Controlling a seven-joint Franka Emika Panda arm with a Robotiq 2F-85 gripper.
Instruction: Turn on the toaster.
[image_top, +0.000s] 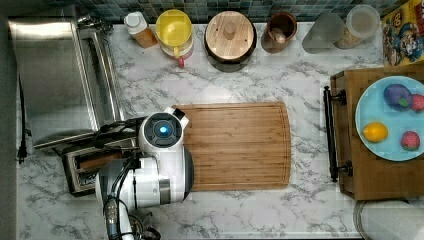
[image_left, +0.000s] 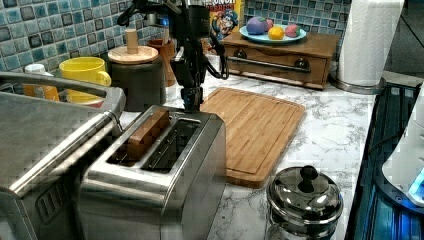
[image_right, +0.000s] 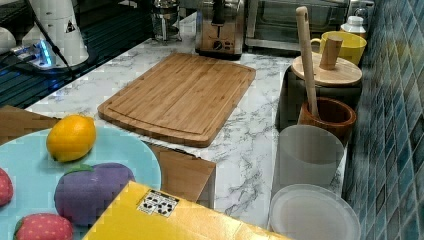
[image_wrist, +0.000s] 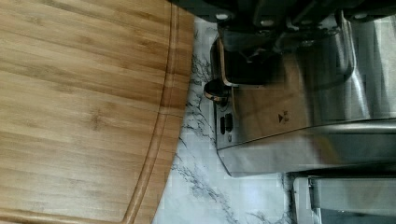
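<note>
I am hovering my fingers (image_left: 192, 102) at the toaster's (image_left: 155, 170) board-side end, over its lever. Finger spread: nearly closed. Lever press looking still undone.

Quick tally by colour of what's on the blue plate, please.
Purple: 1, the purple fruit
Yellow: 1, the lemon
Red: 2, one strawberry touching the purple fruit, one strawberry apart
Total: 4 on the plate
</note>
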